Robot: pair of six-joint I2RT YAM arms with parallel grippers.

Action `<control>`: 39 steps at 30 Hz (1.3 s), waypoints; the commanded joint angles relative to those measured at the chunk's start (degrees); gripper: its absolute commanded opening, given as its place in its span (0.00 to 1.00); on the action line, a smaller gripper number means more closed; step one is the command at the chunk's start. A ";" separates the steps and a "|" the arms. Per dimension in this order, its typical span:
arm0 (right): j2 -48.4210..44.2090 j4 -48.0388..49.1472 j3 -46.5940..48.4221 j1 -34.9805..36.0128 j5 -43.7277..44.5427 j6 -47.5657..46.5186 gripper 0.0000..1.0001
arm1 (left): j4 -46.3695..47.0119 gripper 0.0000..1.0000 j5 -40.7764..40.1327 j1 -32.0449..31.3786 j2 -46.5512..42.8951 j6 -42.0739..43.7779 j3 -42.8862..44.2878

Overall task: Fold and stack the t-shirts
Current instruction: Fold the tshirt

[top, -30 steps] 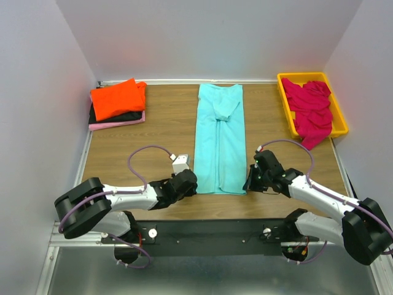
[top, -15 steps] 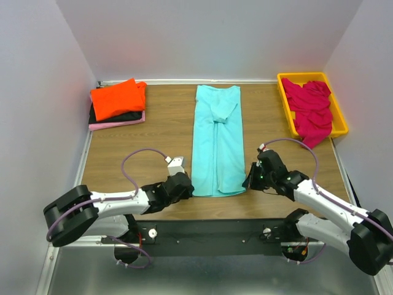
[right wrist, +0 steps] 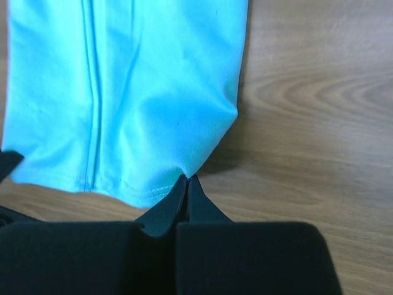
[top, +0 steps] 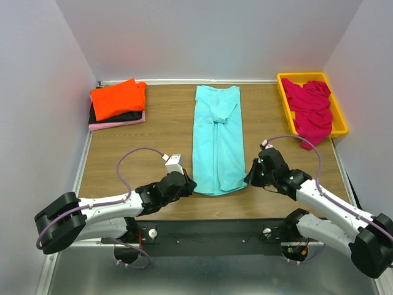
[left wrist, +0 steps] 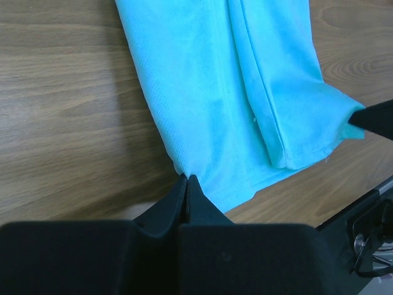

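The turquoise t-shirt lay in the middle of the wooden table as a long narrow strip. It ran from the upper centre of the top view down toward the lower centre. Both sides were folded in, so a seam went along its middle, and one short sleeve lay on top near the upper end. The cloth was plain and smooth, with a few soft wrinkles close to the lower hem.

The left gripper was at the lower left corner of the strip, and the right gripper was at the lower right corner. In the left wrist view the two black fingers were pressed together on the edge of the turquoise cloth at the bottom centre of the frame. In the right wrist view the fingers were also closed, and the cloth was drawn into a small point between them.

In the upper left corner of the table there was a stack with an orange-red t-shirt on top, a black one under it and a pale pink one at the bottom. At the upper right, magenta t-shirts lay in a heap in a yellow tray, well apart from both grippers.
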 commanded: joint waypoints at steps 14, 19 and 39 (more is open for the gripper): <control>22.47 11.70 19.55 0.30 18.59 -5.56 0.01 | 21.07 0.00 4.50 13.84 14.41 16.41 10.32; 31.60 13.37 25.71 -0.84 21.85 -7.58 0.01 | 24.07 0.00 8.54 19.28 21.35 19.84 15.67; 51.76 15.05 44.17 -10.51 17.46 -12.15 0.00 | 26.71 0.00 23.21 30.98 44.82 24.41 34.14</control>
